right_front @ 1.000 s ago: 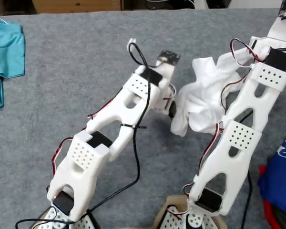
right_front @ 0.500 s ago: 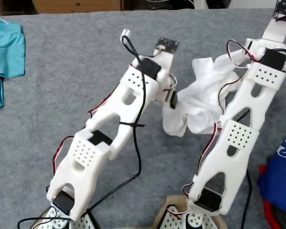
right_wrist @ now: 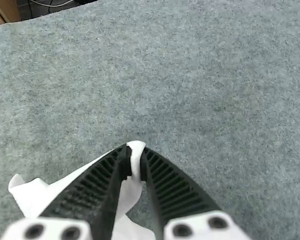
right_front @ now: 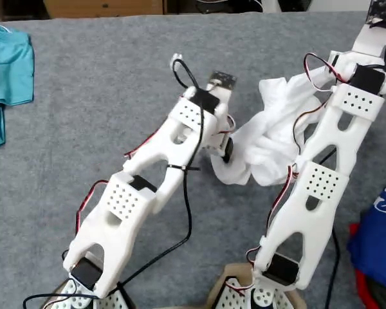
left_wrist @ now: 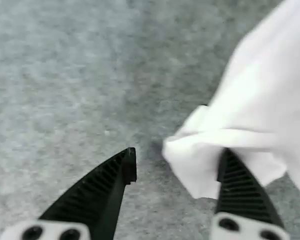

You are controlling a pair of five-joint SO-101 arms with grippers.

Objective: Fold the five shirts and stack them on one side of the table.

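Observation:
A crumpled white shirt (right_front: 267, 138) lies on the grey table between the two arms. My left gripper (left_wrist: 180, 162) is open low over the table, and a folded corner of the white shirt (left_wrist: 205, 155) sits between its fingers. In the high view the left gripper (right_front: 226, 149) is at the shirt's left edge. My right gripper (right_wrist: 135, 155) is shut on a raised fold of the white shirt (right_wrist: 135, 147), held above the table at the far right. The right arm (right_front: 344, 122) covers the shirt's right side.
A teal shirt (right_front: 6, 64) lies at the far left edge. A blue shirt (right_front: 379, 235) and a red cloth (right_front: 367, 286) are piled at the near right edge. Open grey table (right_front: 103, 96) stretches left of the arms.
The left arm swung slightly away and came back lower at the shirt's left edge. The shirt's near-left corner has shifted to the left. The right arm barely moved.

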